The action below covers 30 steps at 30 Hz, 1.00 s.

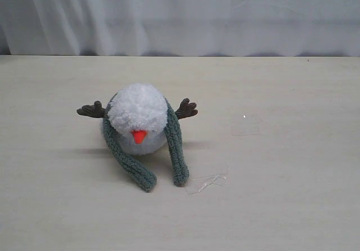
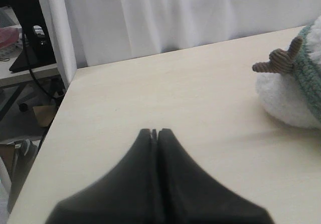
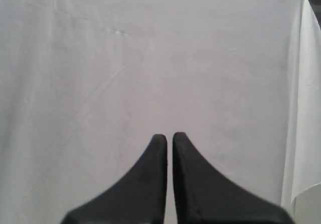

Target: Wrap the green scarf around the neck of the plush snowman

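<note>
White curtain [image 1: 180, 14] backs the pale table [image 1: 281, 206] holding the plush snowman [image 1: 138, 107]; both arms' jaws are closed, empty.

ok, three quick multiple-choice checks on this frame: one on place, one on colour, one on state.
1. Where do both ends of the green scarf lie? A) on the table, on the nose side of the plush snowman; B) behind it; C) in a gripper.
2. Nose colour? A) blue; B) orange; C) black.
3. Left gripper? A) open; B) shut on the scarf; C) shut, empty.
Answers: 1 A, both ends rest on the table below the nose. 2 B, the cone is orange. 3 C, the jaws meet with nothing between them.
</note>
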{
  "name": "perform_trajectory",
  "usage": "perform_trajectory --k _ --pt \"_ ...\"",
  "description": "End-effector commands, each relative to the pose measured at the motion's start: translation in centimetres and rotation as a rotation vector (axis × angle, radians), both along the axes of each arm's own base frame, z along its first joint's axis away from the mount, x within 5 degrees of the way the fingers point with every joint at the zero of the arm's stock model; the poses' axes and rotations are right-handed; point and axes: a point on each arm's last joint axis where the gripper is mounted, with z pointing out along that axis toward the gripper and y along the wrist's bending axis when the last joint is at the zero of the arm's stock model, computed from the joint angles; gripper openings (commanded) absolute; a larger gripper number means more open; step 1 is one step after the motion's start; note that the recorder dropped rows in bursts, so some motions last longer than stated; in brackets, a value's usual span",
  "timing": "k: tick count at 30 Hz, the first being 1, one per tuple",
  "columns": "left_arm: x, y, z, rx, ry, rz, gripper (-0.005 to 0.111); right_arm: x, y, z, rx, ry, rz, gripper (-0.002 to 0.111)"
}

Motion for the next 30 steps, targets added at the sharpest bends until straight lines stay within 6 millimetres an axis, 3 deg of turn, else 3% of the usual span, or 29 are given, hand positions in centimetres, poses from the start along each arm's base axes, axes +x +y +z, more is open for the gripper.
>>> perform_trajectory --k 1,7,15,30 --pt "0.0 -0.1 0.0 -0.002 -0.005 -0.008 0.0 0.5 0.0 -1.1 -0.001 0.114 -0.018 0.004" --pt "0.0 -0.1 0.0 -0.002 -0.005 -0.008 0.0 1.6 -0.1 -4.0 -0.007 0.343 -0.028 0.004" --pt "0.0 -0.1 0.0 -0.002 -0.005 -0.008 0.0 3.9 0.0 -11.4 0.091 0.433 0.013 0.004" --pt "0.0 -0.1 0.0 -0.002 -0.005 -0.008 0.0 3.9 -0.2 -14.2 0.121 0.714 -0.014 0.004"
